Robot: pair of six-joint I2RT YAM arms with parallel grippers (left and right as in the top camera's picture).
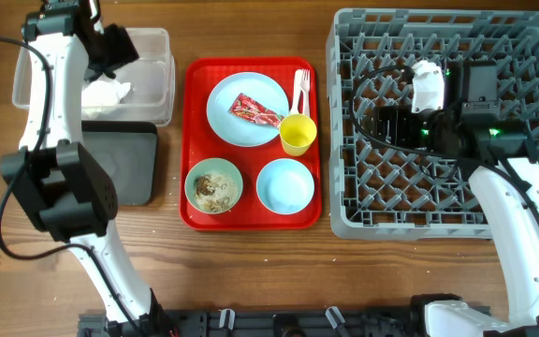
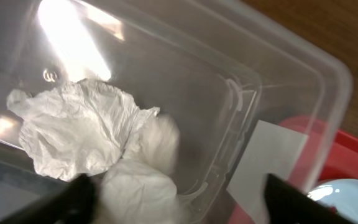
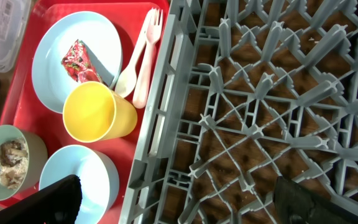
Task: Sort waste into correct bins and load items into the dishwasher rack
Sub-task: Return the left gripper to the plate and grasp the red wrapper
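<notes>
Left claw (image 2: pixel 178 198) spread over crumpled white paper napkin (image 2: pixel 79 134) lying in clear plastic rectangular tub (image 2: pixel 278 68). Right claw (image 3: pixel 176 198) spread over large grey plastic lattice rack (image 3: pixel 278 93).

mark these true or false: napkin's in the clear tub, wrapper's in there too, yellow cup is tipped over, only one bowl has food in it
1. The crumpled napkin lies in the clear tub. True.
2. The red wrapper lies in the clear tub too. False: it lies on the light blue plate.
3. The yellow cup is tipped over. False: it stands upright on the red tray.
4. Only one bowl holds food. True: the left bowl holds rice and scraps; the right bowl is empty.
</notes>
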